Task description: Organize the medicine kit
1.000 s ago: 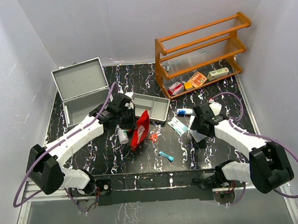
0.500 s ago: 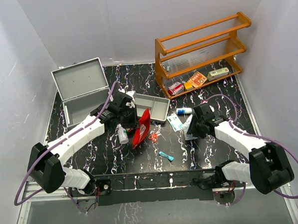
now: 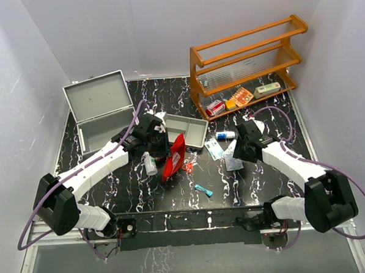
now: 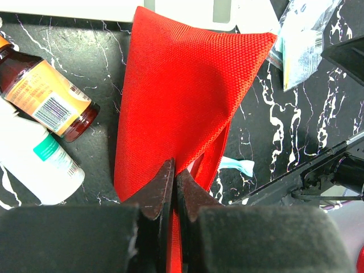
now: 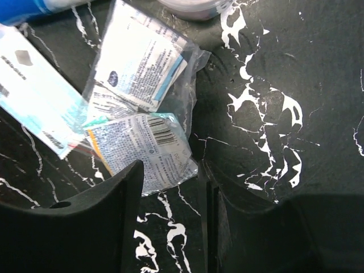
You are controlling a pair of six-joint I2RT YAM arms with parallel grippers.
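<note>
Since a second before, the right gripper (image 5: 169, 176) had edged left, jaws apart over a crinkly clear packet (image 5: 142, 142). Boxy grey metal medicine kit (image 3: 102, 116) lay open at the table's (image 3: 258, 181) far-left corner, just beyond the left gripper (image 4: 174, 170), clamped on a woven red pouch (image 4: 187, 96).

Top external: high behind near edge of bench (image 3: 142, 193), facing down. Wrists: close, past left gripper (image 4: 173, 170) onto red pouch (image 4: 182, 96), right gripper (image 5: 170, 176) onto packets (image 5: 142, 114); both within top view.
</note>
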